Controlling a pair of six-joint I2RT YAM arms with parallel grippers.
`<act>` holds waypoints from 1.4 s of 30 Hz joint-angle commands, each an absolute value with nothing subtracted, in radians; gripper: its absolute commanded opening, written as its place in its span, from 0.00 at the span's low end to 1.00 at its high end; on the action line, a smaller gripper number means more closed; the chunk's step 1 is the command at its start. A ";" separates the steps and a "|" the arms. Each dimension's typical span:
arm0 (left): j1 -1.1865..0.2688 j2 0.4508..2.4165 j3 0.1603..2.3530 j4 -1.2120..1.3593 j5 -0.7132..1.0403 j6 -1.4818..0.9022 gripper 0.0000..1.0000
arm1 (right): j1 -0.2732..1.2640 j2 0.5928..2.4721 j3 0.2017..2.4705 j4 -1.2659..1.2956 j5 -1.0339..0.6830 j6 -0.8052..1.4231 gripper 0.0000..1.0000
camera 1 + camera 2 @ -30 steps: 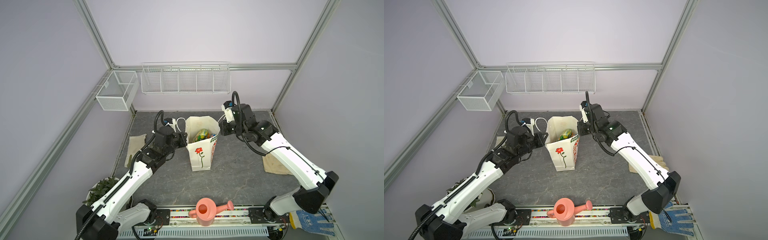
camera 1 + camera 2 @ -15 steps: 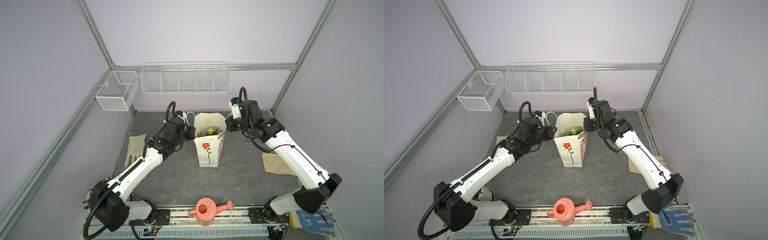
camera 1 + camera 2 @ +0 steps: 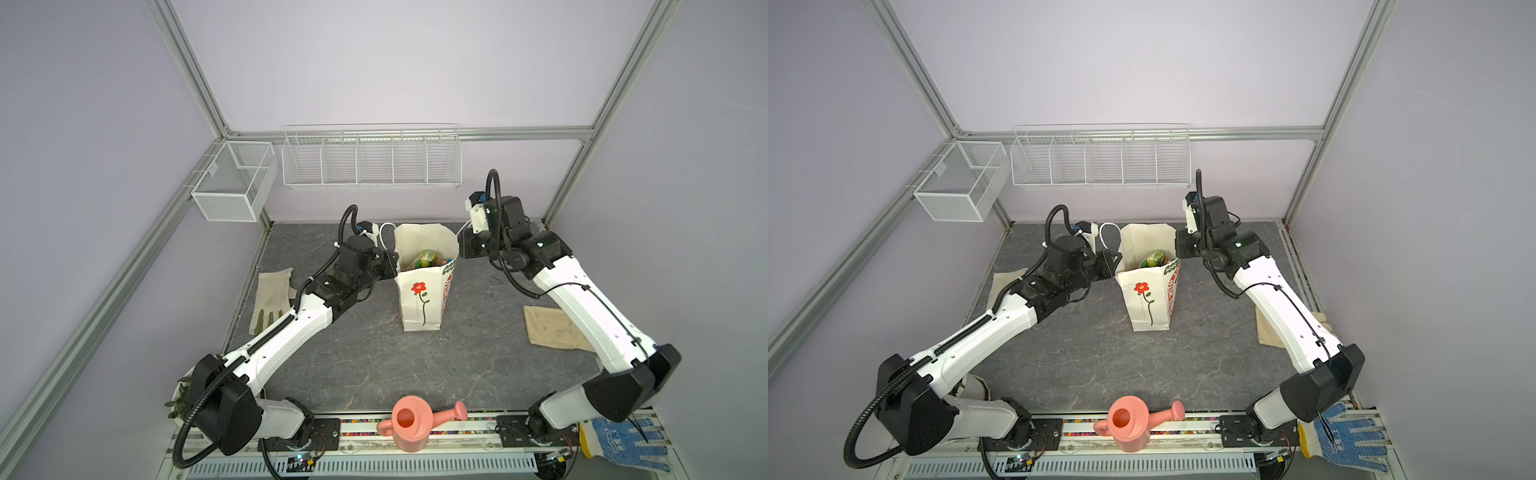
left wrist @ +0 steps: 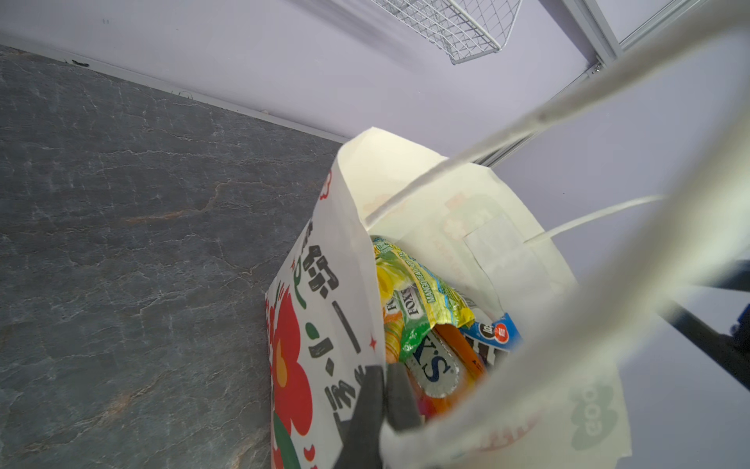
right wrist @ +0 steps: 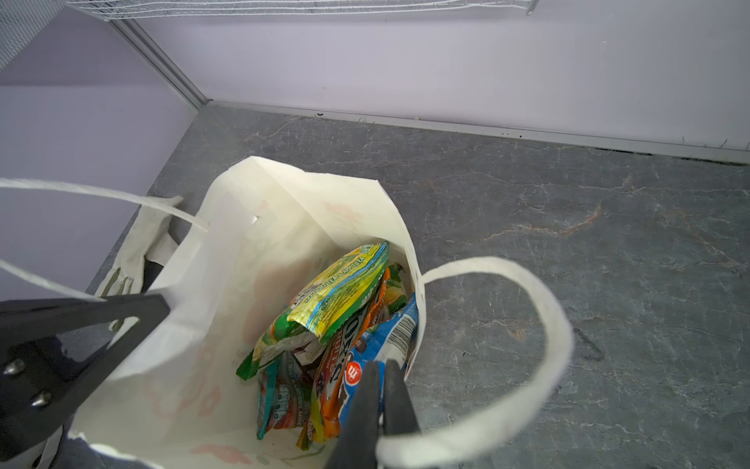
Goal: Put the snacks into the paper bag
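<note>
The cream paper bag (image 3: 419, 305) (image 3: 1148, 307) with the red flower stands upright mid-table, mouth open. The snacks (image 3: 424, 259) (image 3: 1154, 258) lie inside it: green-yellow, orange and blue packets (image 4: 426, 308) (image 5: 337, 300). My left gripper (image 3: 388, 262) (image 4: 387, 392) is at the bag's left rim, shut on a white cord handle (image 4: 507, 406). At the right rim my right gripper (image 3: 465, 247) (image 5: 383, 390) is shut on the other cord handle (image 5: 539, 325). I cannot tell whether the bag's base touches the table.
A pink watering can (image 3: 409, 428) sits at the front edge. A beige glove (image 3: 272, 299) lies at the left, a beige cloth (image 3: 548, 328) at the right under the right arm. Wire baskets (image 3: 370, 158) hang on the back wall. A blue-dotted glove (image 3: 623, 444) lies at the front right.
Both grippers and the bag between them have shifted to the right and a little toward the back wall. The grips on the handles are unchanged.
</note>
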State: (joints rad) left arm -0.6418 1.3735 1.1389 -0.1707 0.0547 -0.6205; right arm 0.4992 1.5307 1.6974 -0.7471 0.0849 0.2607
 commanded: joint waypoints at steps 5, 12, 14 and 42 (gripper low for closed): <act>-0.643 1.374 1.110 -0.118 0.060 -0.633 0.00 | 0.488 1.519 1.652 -0.692 0.030 0.259 0.07; -0.643 1.340 1.086 -0.123 0.069 -0.625 0.15 | 0.487 1.455 1.585 -0.677 0.026 0.279 0.25; -0.643 1.335 1.089 -0.130 0.079 -0.624 0.32 | 0.487 1.450 1.586 -0.681 0.015 0.278 0.43; -0.667 0.971 1.022 -0.286 -0.018 -0.470 0.87 | 0.497 1.221 1.431 -0.680 0.043 0.260 0.96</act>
State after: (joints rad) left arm -0.6624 1.0031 1.0397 -0.2382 0.0330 -0.5117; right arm 0.4927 1.2659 1.4693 -0.7113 0.0189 0.2874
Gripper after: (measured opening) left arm 0.867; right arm 0.961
